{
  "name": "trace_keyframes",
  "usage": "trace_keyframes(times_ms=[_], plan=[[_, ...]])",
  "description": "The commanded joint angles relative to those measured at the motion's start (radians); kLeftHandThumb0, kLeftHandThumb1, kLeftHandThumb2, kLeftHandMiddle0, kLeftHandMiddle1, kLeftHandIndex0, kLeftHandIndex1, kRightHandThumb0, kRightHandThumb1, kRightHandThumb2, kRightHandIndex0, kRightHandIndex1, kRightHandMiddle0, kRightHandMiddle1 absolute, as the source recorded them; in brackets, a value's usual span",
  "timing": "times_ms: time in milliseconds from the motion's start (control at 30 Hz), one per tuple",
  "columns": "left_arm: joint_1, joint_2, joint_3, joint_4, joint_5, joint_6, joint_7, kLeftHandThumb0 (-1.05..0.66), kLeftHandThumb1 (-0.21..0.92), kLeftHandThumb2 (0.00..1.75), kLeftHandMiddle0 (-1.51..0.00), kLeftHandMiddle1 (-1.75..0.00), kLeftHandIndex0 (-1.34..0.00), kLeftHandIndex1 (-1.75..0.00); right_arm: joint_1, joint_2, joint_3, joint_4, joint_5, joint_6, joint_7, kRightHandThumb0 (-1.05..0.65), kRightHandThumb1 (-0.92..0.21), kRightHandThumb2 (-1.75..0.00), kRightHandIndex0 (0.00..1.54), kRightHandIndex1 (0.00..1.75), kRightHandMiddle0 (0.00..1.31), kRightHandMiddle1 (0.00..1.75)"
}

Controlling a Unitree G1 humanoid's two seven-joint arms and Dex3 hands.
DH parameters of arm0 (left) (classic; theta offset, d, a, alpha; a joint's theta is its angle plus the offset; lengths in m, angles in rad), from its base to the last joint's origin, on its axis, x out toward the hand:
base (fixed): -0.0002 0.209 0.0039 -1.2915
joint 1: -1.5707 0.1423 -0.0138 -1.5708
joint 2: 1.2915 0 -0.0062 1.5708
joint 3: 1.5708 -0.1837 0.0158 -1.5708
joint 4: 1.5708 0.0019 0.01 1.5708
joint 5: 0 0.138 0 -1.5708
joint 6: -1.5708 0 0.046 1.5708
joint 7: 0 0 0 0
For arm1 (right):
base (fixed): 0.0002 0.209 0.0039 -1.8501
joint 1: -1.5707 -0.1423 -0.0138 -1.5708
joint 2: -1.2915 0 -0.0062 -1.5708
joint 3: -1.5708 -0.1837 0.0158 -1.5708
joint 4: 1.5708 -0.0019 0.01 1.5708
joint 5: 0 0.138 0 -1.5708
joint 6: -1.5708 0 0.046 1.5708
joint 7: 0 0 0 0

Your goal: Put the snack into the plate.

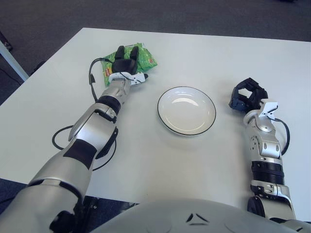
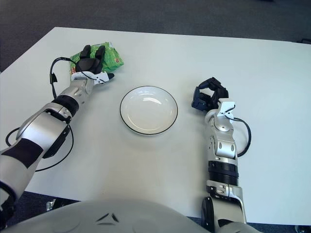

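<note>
The left hand (image 1: pixel 127 62) lies open on the green snack bag (image 1: pixel 144 58) near the table's (image 1: pixel 146 160) far left edge; next, grip it and carry it to the plate (image 1: pixel 186 109).

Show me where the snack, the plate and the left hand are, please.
snack (image 1: pixel 146 58), left eye view, green wrapper beside the fingers.
plate (image 1: pixel 186 129), left eye view, near rim.
left hand (image 1: pixel 124 64), left eye view, back of hand.

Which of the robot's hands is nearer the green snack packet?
Left. The left hand is on the green snack packet; the right hand shows beyond the plate.
</note>
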Motion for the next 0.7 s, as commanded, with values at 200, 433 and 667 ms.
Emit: trace_keyframes(times_ms=[200, 433, 667], plan=[[0.039, -0.005, -0.001, 0.029, -0.019, 0.028, 0.03, -1.05, 0.92, 0.61, 0.0, 0.0, 0.0, -0.08, 0.087, 0.03, 0.009, 0.0, -0.002, 0.047, 0.004, -0.49, -0.28, -1.35, 1.27, 1.75, 0.64, 1.75], [0.053, -0.006, 0.001, 0.023, -0.034, 0.029, 0.025, -1.05, 0.92, 0.62, 0.0, 0.0, 0.0, -0.12, 0.094, 0.03, 0.013, -0.018, -0.008, 0.061, 0.002, -0.49, -0.28, -1.35, 1.26, 1.75, 0.64, 1.75], [0.07, 0.006, 0.001, -0.001, -0.054, -0.003, 0.019, -1.05, 0.92, 0.63, 0.0, 0.0, 0.0, -0.17, 0.096, 0.034, 0.016, -0.037, -0.013, 0.077, -0.005, -0.49, -0.28, -1.36, 1.26, 1.75, 0.64, 1.75]])
